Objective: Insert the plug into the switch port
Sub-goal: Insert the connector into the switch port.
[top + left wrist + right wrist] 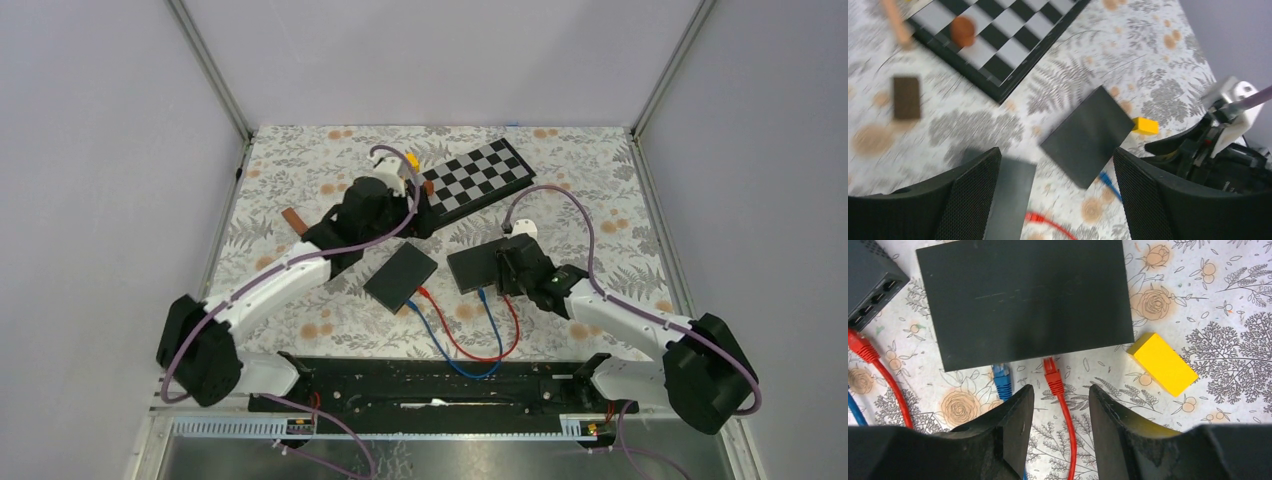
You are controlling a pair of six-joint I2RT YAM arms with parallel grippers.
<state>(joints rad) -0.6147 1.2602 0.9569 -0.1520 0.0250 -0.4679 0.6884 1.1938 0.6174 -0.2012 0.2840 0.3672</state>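
Note:
Two flat black switches lie mid-table. The right switch [1025, 300] [478, 268] [1088, 135] has a red plug [1052, 374] and a blue plug [1001, 377] at its near edge; how deep they sit is hidden. My right gripper [1061, 392] [497, 268] is open and straddles the red cable just behind its plug, without touching it. The left switch [870, 280] [400, 276] [1008, 195] shows its ports, and a second red plug [860, 346] [1035, 217] sits at them. My left gripper [1058, 160] [422, 218] hovers wide open and empty above both switches.
A yellow block [1162, 364] [1145, 126] lies right of the right switch. A chessboard [475, 178] [998, 35] sits at the back, a brown disc [963, 31] on it. A brown block [906, 97] [293, 220] lies to the left. Red and blue cables [470, 345] loop toward the near rail.

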